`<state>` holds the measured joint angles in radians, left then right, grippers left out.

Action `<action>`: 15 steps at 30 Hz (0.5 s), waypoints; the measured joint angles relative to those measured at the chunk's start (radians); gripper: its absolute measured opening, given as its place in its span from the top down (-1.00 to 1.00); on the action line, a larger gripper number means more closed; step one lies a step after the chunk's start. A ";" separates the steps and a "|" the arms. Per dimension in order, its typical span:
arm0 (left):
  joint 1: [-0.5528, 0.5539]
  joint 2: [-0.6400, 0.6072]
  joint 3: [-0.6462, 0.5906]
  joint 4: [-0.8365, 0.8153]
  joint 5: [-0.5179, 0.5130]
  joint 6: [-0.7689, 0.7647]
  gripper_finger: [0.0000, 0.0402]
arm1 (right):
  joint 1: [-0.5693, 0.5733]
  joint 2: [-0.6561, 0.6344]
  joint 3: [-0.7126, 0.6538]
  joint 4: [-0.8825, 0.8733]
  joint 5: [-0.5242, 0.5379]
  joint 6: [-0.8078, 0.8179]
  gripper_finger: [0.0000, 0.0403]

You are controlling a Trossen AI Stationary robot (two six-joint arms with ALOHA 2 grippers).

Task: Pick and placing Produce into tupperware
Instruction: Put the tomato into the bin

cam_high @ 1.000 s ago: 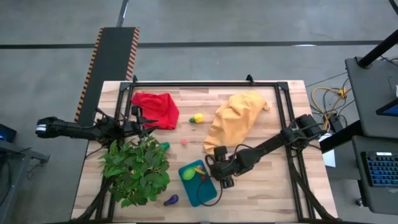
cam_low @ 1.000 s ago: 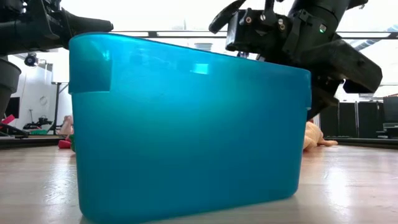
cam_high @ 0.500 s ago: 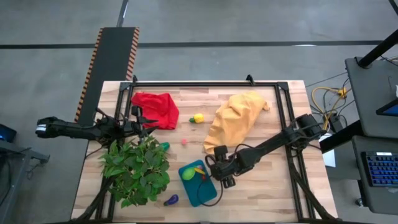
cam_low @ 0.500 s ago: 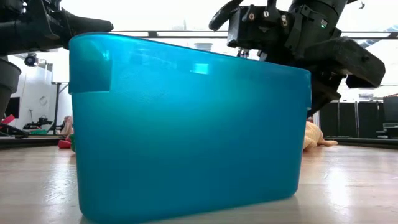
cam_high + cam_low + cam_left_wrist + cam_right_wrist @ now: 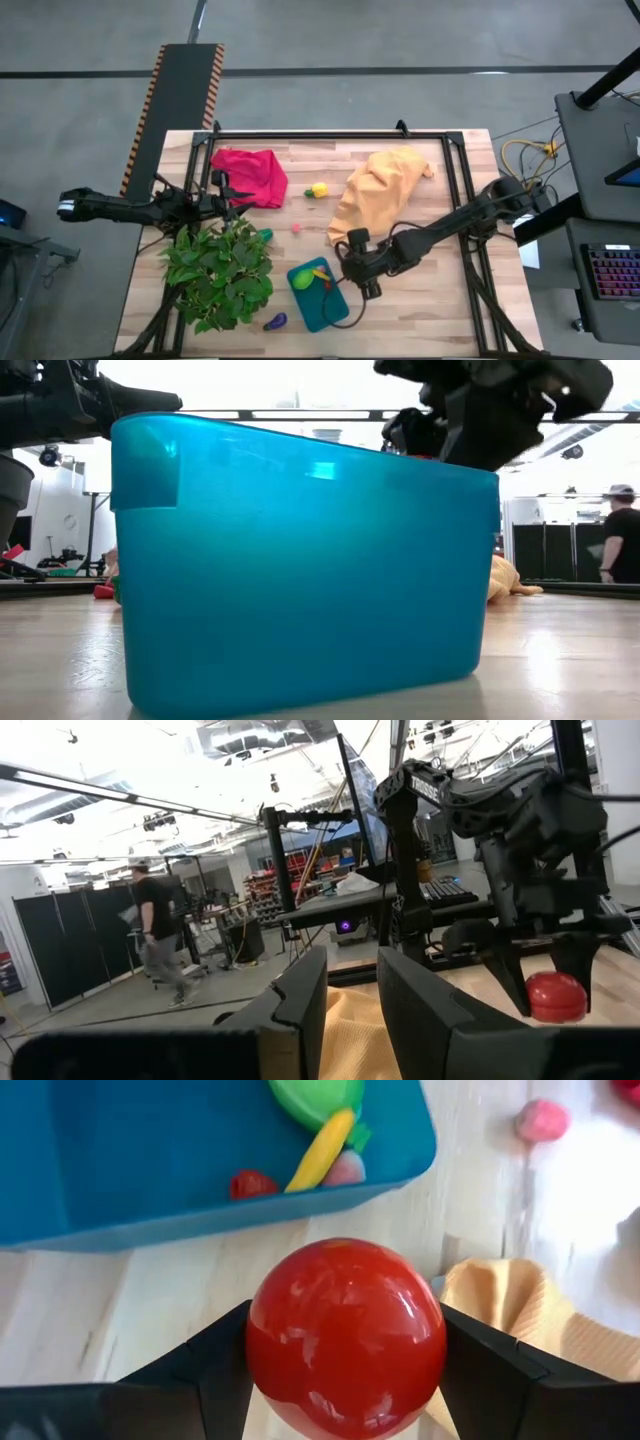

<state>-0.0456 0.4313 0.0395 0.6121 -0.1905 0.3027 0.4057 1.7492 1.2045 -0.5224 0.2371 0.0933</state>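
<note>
Tupperware (image 5: 318,296) is sitting on the table (image 5: 420,310), and the right gripper (image 5: 345,1370) is gripping a red ball (image 5: 345,1337) just beside it. The left gripper (image 5: 350,1005) is waiting near the plant (image 5: 218,272), fingers slightly apart.

Wood-plank table (image 5: 440,320) w/ black frame round the edges. Red cloth (image 5: 250,176) bunched nr far-left corner, yellow-orange cloth (image 5: 376,194) crumpled far-right of centre. Btwn them a small yellow fruit (image 5: 318,189); a pink piece (image 5: 296,227) lies nearer mid-table. Leafy green plant (image 5: 220,274) sprawls on near-left side. Teal tupperware (image 5: 318,302) sits at near-centre, just beside the plant, w/ a purple piece (image 5: 275,321) on the wood just beside its near-left corner.
</note>
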 joint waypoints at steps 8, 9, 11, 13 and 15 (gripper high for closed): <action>0.000 0.000 0.000 0.000 0.000 0.000 0.61 | 0.001 -0.040 0.000 0.012 0.000 -0.031 -0.22; 0.000 0.000 0.000 0.000 0.000 0.000 0.61 | 0.001 -0.042 0.000 0.013 0.000 -0.032 -0.22; 0.000 0.000 0.000 0.000 0.000 0.000 0.61 | 0.000 -0.043 0.000 0.013 0.000 -0.032 -0.22; 0.000 0.000 0.000 0.000 0.000 0.000 0.61 | 0.001 -0.043 0.000 0.013 0.000 -0.033 -0.22; 0.000 0.000 0.000 0.000 0.000 0.000 0.61 | 0.001 -0.043 0.000 0.013 0.000 -0.033 -0.22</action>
<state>-0.0459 0.4316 0.0395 0.6121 -0.1906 0.3027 0.4065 1.7058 1.2045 -0.5098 0.2366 0.0601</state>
